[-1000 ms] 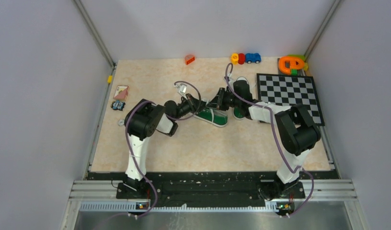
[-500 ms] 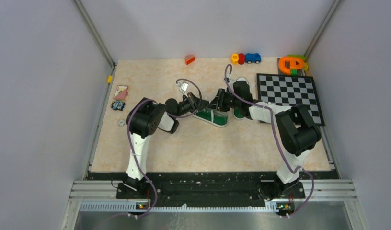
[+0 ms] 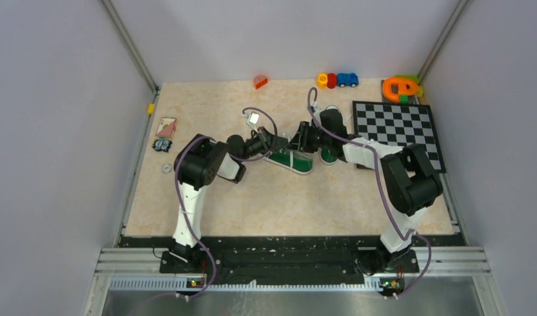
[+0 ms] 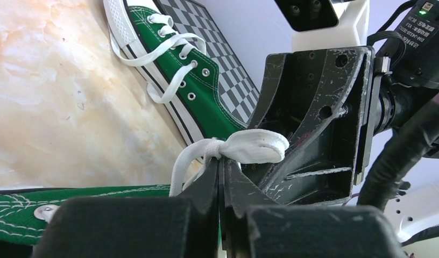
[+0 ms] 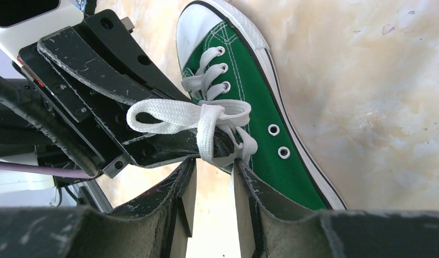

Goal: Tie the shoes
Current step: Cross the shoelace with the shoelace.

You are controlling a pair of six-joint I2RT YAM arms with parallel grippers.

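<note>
One dark green shoe (image 3: 293,161) with a white sole lies mid-table between my two grippers; it also shows in the right wrist view (image 5: 260,102). The second shoe (image 3: 329,157) lies beside it, partly under the right arm, and shows untied at the top in the left wrist view (image 4: 204,102). My left gripper (image 3: 281,143) (image 4: 221,164) is shut on the white lace (image 4: 255,146), with a loop bulging past its tips. My right gripper (image 3: 296,141) (image 5: 213,164) is open, its tips right at the lace loop (image 5: 179,114) over the shoe.
A checkerboard mat (image 3: 397,128) lies at the right. Small toys stand along the back edge: an orange piece (image 3: 260,81), a blue car (image 3: 347,79), an orange and green toy (image 3: 401,87). A card (image 3: 166,126) and small bits lie at the left.
Both grippers have shifted only slightly over the shoe. The left gripper has stayed shut on the lace.
</note>
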